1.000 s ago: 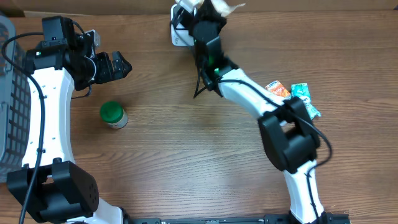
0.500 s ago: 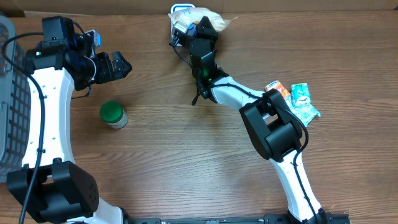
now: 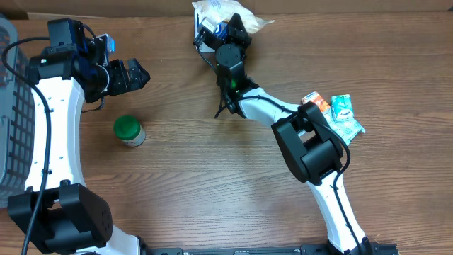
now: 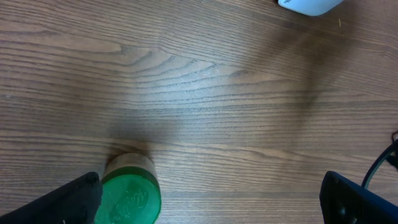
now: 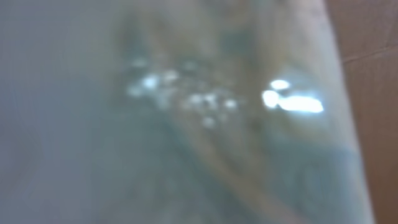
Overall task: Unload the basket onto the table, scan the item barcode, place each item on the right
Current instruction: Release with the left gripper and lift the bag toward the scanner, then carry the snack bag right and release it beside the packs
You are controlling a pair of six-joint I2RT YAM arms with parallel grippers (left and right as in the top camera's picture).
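At the table's far edge my right gripper (image 3: 225,30) is shut on a crinkly clear packet (image 3: 221,10). The right wrist view is only a blur of that packet (image 5: 205,106) pressed close to the lens; its fingers do not show. A white scanner (image 4: 309,5) peeks in at the top edge of the left wrist view; overhead it is partly hidden under the packet and the arm. At the upper left my left gripper (image 3: 136,74) (image 4: 211,205) hangs open, with nothing between its fingers. A green-lidded jar (image 3: 129,130) (image 4: 127,198) stands below it, beside the left fingertip (image 4: 71,200).
A grey basket (image 3: 10,106) stands at the left edge. An orange snack packet (image 3: 316,101) and a green one (image 3: 345,113) lie at the right, beside my right arm. Cardboard runs along the back of the table.
My right gripper has come down at the far edge with the packet, which now partly covers the white scanner overhead. The left arm and the jar have not moved.
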